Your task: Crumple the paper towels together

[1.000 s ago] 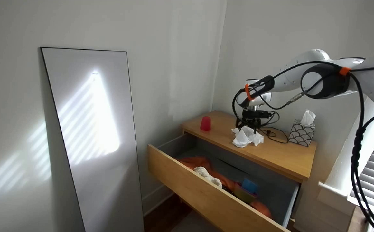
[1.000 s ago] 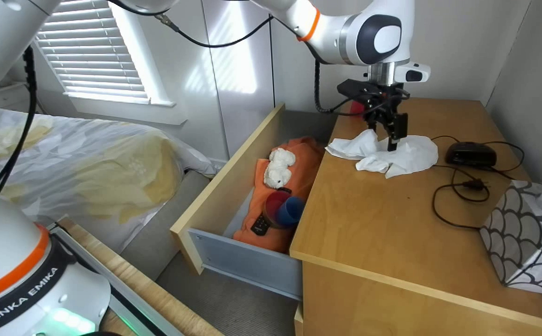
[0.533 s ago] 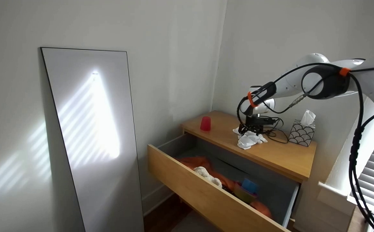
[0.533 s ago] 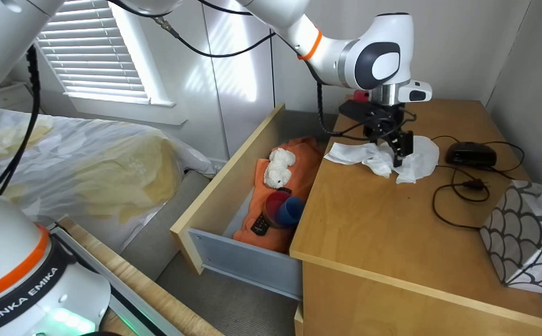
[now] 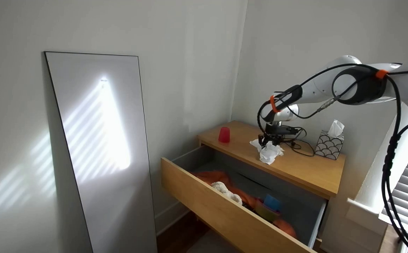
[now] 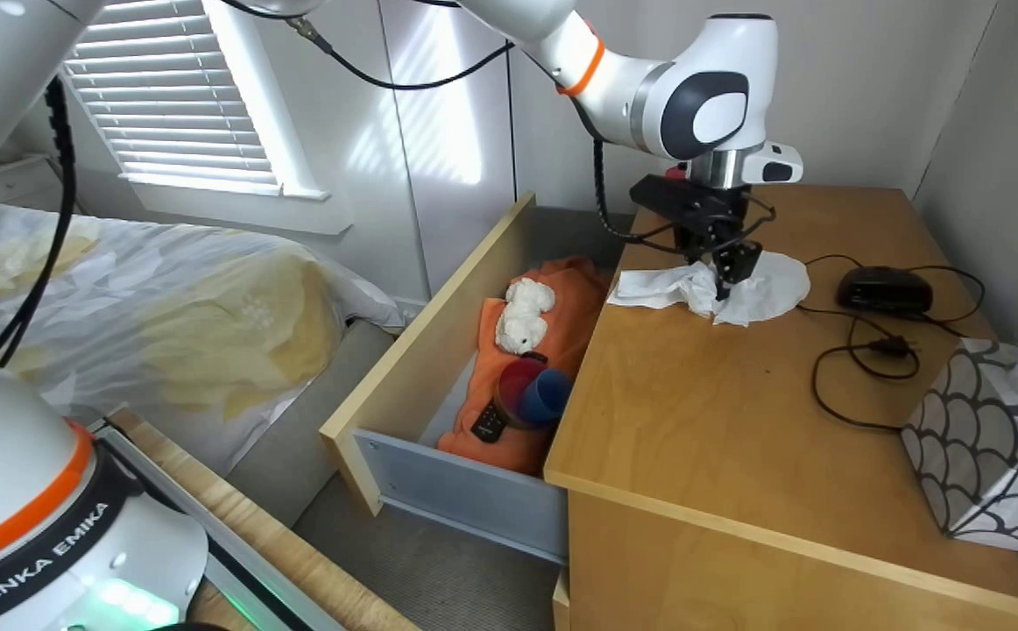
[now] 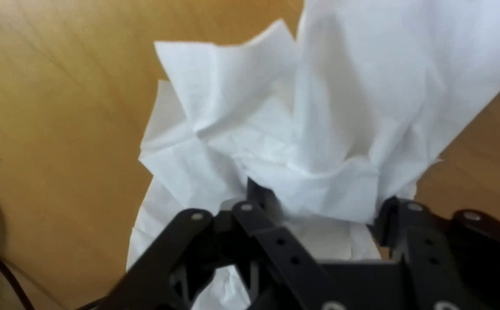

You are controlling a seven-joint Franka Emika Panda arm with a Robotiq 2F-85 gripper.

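The paper towels (image 7: 250, 125) are a white rumpled heap of thin sheets on the dresser top, seen in the wrist view and in both exterior views (image 5: 270, 153) (image 6: 765, 291). My gripper (image 7: 319, 206) is down in the heap, pointing downward, and it also shows in both exterior views (image 5: 268, 142) (image 6: 709, 279). Its fingers are spaced apart, with a folded, raised part of the towels between them. One fingertip is partly behind paper. A flatter round sheet end lies on one side of the gripper and a longer strip on the other.
A red cup (image 5: 224, 135) stands beyond the towels. A patterned tissue box (image 5: 329, 144) stands at the dresser's other end. A black device (image 6: 884, 289) with loose cables lies beside the towels. The open drawer (image 6: 430, 329) holds several things below the dresser's edge.
The gripper went down into the towels, then shifted slightly back and rose a little. Its fingers look closer together. The heap moved with it and is more bunched.
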